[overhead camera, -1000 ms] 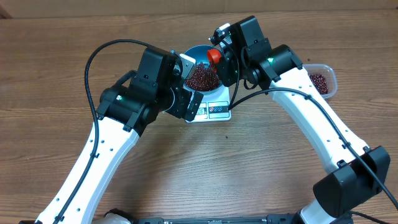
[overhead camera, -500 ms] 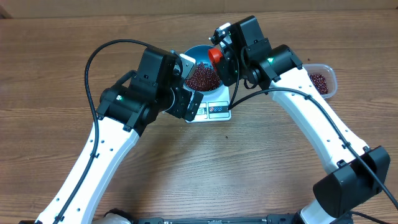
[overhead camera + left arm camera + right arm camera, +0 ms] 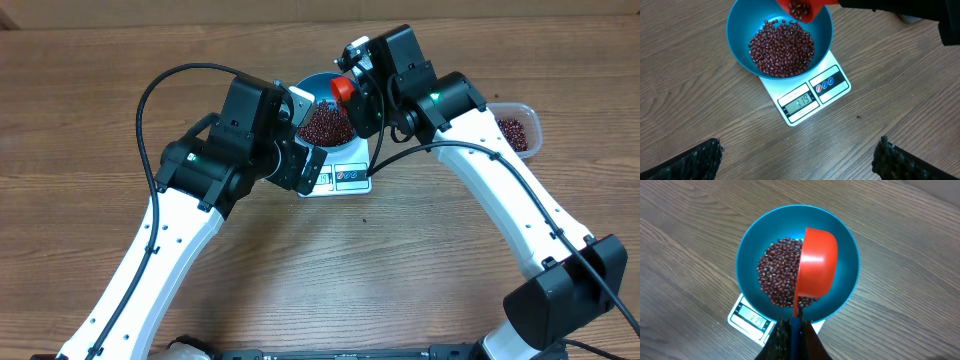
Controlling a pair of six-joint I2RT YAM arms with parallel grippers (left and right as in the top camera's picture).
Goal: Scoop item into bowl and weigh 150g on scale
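The right claw is clamped tight on the handle of a red scoop. It holds the scoop tipped on its side just ahead of its fingers, over the blue bowl. Beans lie heaped in the bowl under the scoop, and a few sit in the scoop's mouth. The bowl stands on the white scale, whose display edge pokes out below the claw. Back beside that arm, well apart from the claw, a clear tub holds more beans. The left claw hangs spread wide, holding nothing, above the wooden table, with the scale and bowl just ahead of it.
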